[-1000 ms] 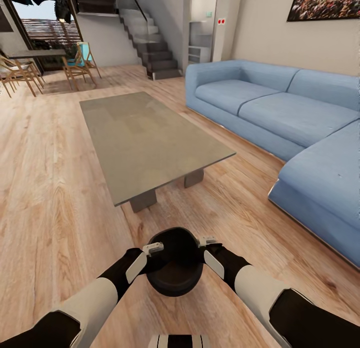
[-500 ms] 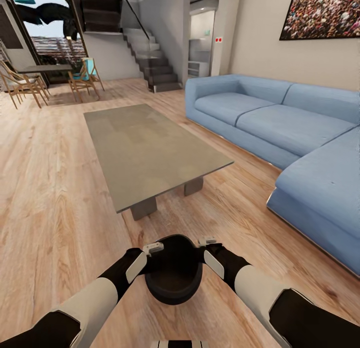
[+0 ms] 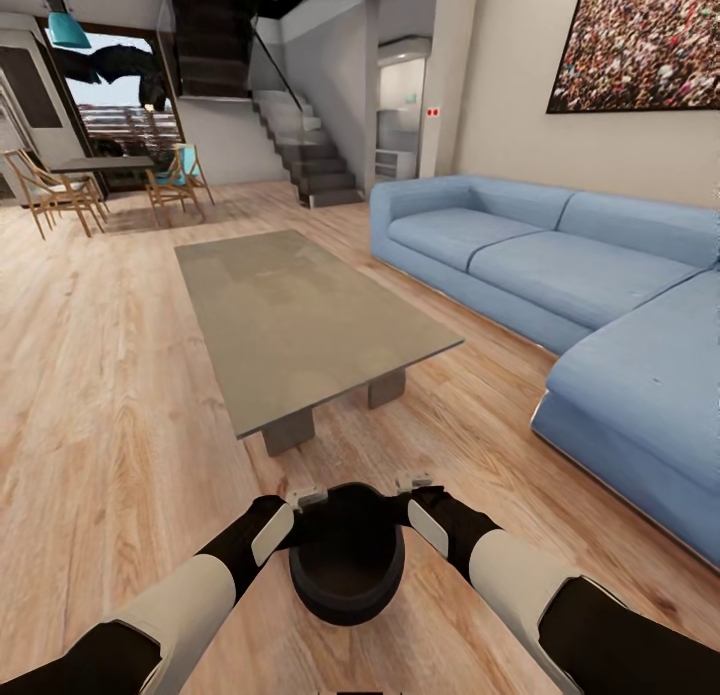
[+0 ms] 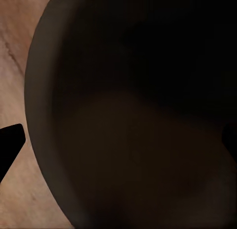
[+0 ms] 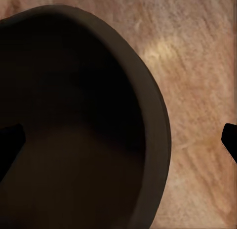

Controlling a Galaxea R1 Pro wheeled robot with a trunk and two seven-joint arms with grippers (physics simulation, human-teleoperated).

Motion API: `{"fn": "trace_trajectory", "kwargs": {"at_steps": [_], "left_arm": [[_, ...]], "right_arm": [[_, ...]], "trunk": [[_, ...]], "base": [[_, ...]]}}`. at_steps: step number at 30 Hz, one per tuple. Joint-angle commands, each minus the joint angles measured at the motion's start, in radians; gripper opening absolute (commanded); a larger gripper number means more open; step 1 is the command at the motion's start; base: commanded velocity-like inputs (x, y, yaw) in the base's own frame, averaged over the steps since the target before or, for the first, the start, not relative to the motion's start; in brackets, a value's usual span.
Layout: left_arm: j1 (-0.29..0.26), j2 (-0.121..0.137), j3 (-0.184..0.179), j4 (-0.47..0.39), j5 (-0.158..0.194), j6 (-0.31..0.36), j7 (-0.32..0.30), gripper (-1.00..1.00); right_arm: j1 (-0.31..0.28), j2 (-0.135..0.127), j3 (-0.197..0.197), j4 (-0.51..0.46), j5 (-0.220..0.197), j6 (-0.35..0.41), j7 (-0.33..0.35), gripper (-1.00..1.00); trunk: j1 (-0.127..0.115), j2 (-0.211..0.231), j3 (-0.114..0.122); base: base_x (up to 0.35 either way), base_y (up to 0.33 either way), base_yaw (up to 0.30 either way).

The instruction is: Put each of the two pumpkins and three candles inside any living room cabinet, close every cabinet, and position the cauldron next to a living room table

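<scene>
**Cauldron in both claws, table dead ahead**

I've got the cauldron (image 3: 347,565) hanging between my two arms, low over the wooden floor (image 3: 110,395), mouth up and wide open to my head camera. My left gripper (image 3: 305,497) sits at the rim on its own side, my right gripper (image 3: 413,483) at the rim opposite, each with a finger inside the mouth and one outside, so both look clamped on the rim. From the left wrist camera the pot's dark wall (image 4: 138,115) is right up against the lens; from the right wrist camera the curved rim (image 5: 155,125) sweeps past with bare floor beyond.

Now the relation that counts: the table (image 3: 300,315) lies straight ahead of the pot, its near short end facing me, its long axis running away from me toward the stairs (image 3: 310,155). The blue sofa (image 3: 560,285) flanks it on my right. Neither arm is nearer; the pot is centred between them. There's open floor between pot and table, so I judge it needs setting down closer to that near end.
</scene>
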Motion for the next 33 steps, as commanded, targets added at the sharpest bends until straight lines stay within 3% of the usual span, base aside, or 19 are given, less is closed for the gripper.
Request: {"fn": "trace_trajectory", "kwargs": {"at_steps": [1, 20, 27, 33], "left_arm": [[0.000, 0.001, -0.007, -0.002, 0.011, 0.003, 0.009, 1.00], [0.000, -0.002, -0.007, 0.032, 0.009, 0.005, 0.010, 1.00], [0.000, -0.002, -0.007, 0.033, 0.009, 0.003, 0.009, 1.00], [0.000, -0.001, -0.007, 0.033, 0.009, 0.003, 0.009, 1.00]], "right_arm": [[-0.001, -0.001, 0.008, -0.002, -0.011, 0.003, -0.008, 1.00], [-0.001, -0.001, 0.008, -0.002, -0.011, 0.004, -0.007, 1.00], [-0.001, -0.001, 0.008, -0.002, -0.011, 0.003, -0.006, 1.00], [-0.001, -0.001, 0.008, -0.002, -0.011, 0.000, -0.005, 1.00]], "trunk": [[-0.001, 0.000, 0.003], [-0.009, 0.004, 0.077], [-0.009, 0.004, 0.077], [-0.009, 0.004, 0.077]], "base": [[0.000, 0.000, 0.000], [0.000, 0.000, 0.000], [-0.014, 0.000, 0.000], [-0.246, 0.000, 0.000]]}}
